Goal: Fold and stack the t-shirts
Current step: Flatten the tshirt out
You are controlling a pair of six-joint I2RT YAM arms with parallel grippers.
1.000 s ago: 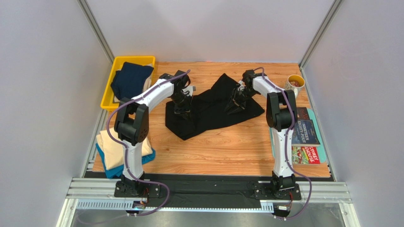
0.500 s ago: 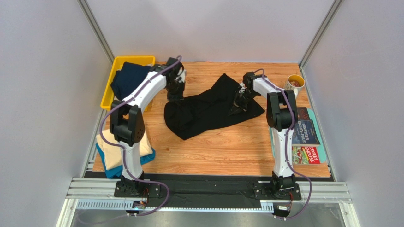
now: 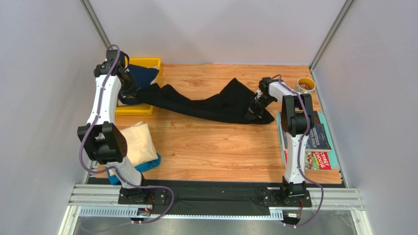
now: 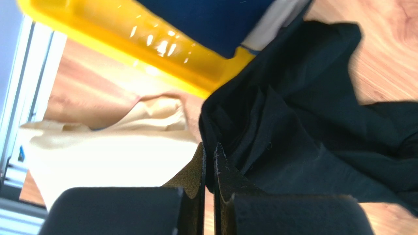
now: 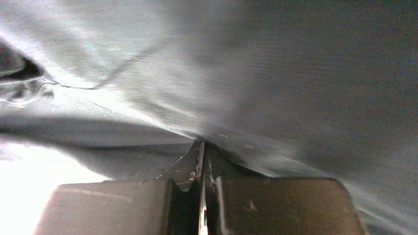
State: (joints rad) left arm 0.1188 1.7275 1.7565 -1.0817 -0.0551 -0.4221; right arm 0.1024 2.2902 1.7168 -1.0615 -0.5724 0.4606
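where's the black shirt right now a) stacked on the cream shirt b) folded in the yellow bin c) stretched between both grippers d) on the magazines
c: the black shirt runs from the left gripper to the right gripper, both shut on it.

Near tabletop (image 3: 216,149) lies open; black t-shirt (image 3: 208,105) and yellow bin (image 3: 131,110) block the far half.

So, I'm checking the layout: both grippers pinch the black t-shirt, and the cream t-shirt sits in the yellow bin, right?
Not quite. The top view shows the navy t-shirt in the yellow bin; the cream t-shirt lies outside it, near left. The left gripper and right gripper do pinch the black t-shirt.
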